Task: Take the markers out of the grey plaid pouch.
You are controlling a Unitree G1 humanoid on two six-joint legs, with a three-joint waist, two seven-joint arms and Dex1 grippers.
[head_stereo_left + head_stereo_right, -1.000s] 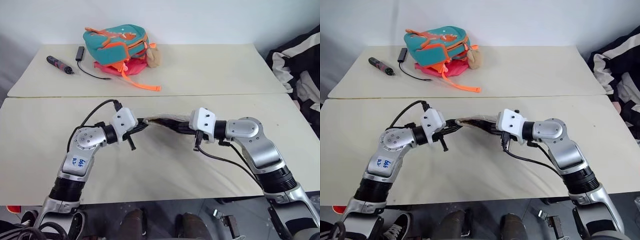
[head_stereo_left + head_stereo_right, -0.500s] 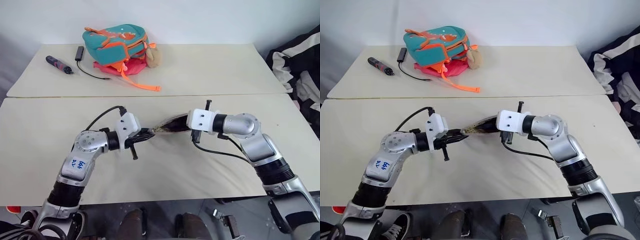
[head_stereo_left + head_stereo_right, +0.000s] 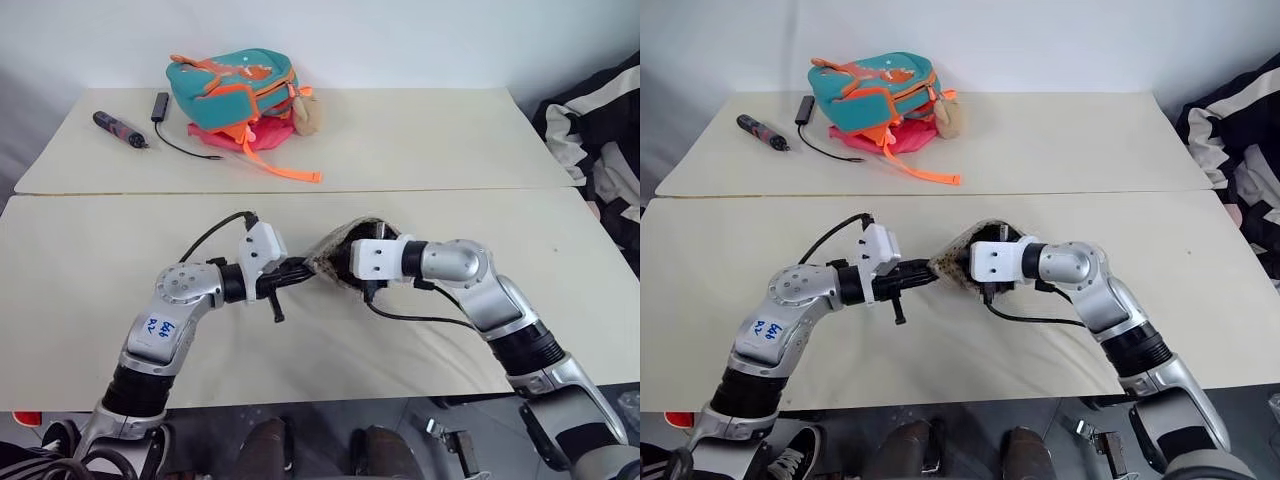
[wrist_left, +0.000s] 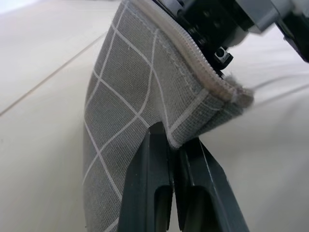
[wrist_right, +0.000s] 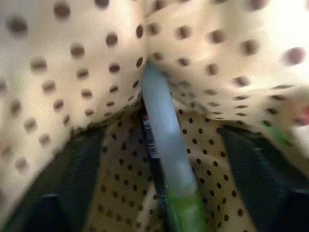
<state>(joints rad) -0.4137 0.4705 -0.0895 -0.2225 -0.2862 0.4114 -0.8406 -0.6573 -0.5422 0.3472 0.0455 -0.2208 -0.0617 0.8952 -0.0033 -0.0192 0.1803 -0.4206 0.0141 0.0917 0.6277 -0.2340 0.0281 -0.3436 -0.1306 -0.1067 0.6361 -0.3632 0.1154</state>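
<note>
Grey fabric with thin white grid lines forms the outside of the plaid pouch [image 4: 125, 92]; a pale zipper tape runs along its open edge, and the lining is beige with dark dots. The pouch is held up above the middle of the near tabletop [image 3: 80, 300], between the two hands, with its mouth bulging open towards the right arm.

Left hand [image 4: 174, 159]: fingers pressed together on a corner of the grey cloth, pinching the pouch at its seam. In the head views this hand [image 3: 925, 278] points roughly level towards the pouch from the left edge's side.

Right hand [image 3: 965, 268]: pushed into the pouch's mouth, its fingers spread wide apart inside, one dark finger [image 5: 72, 179] on each side of the dotted lining. Between them lies a light green marker [image 5: 166, 154], slim, with a dark printed pen alongside it, resting lengthwise in the fold of the lining; the fingers are not closed on it.

On the far tabletop, towards its left corner, lie a teal-and-orange backpack [image 3: 235, 85], a black-and-red handled tool [image 3: 118, 129] and a small black device with a cable.
</note>
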